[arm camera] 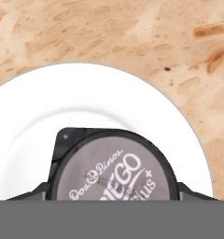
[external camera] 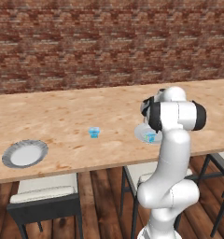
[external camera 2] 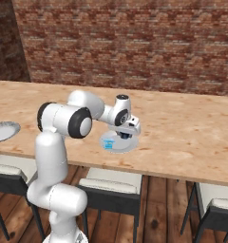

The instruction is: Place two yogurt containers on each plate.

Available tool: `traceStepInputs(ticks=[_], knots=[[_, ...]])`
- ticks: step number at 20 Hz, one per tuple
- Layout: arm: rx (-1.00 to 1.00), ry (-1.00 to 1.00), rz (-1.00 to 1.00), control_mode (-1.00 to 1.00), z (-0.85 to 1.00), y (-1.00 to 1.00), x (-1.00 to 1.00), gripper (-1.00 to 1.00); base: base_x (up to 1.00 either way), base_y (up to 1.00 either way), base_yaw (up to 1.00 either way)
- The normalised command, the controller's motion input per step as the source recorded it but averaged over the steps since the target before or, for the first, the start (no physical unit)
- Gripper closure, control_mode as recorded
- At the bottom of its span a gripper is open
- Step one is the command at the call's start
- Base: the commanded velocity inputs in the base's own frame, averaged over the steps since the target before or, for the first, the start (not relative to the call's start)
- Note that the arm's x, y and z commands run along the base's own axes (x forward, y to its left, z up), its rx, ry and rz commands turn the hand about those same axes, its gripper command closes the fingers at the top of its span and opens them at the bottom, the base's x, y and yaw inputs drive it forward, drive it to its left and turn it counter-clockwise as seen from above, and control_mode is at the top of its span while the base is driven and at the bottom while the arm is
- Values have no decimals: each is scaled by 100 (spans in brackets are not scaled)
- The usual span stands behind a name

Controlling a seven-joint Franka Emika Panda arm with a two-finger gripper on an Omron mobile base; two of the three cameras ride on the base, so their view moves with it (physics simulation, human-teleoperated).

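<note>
The gripper [external camera 2: 124,136] hangs directly over the near plate [external camera 2: 130,146], which sits at centre frame in the right base view, close to the table's front edge. In the hand view a yogurt container [arm camera: 115,168] with a grey printed foil lid sits at the bottom centre between the two dark fingertips [arm camera: 191,192], against the plate's white centre; the fingers appear clamped on its sides, and the tub looks held just above or on the plate. A second, light-blue tub [external camera 2: 109,144] already stands on the left part of that plate. Another container [external camera: 94,132] stands alone on the bare table [external camera: 62,112] at centre-left of the left base view, well apart from both plates. The far plate [external camera: 24,153] lies at the lower left of that view, with nothing visible on it; a small blue speck at the extreme left edge may be the fourth tub, too small to confirm. Judgement: the tubs are light, thin-walled and likely smooth, so they would tip or crush easily; hold across the side walls below the lid rim, with modest force. The tub already on the plate is the nearest obstruction to a release. Chairs [external camera: 44,196] stand below the table, clear of the work.
</note>
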Motion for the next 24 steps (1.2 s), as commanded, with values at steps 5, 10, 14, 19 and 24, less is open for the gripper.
traceStepInputs(ticks=[5,10,14,19,24], knots=[[0,0,0,-100,-1,0,0,-100,0,0,0],[0,0,-1,-100,13,0,0,-100,0,0,0],[0,0,-1,-100,24,0,0,-100,0,0,0],[0,0,0,-100,42,19,-18,-100,0,0,0],[0,-6,1,-100,6,27,-40,-100,0,0,0]])
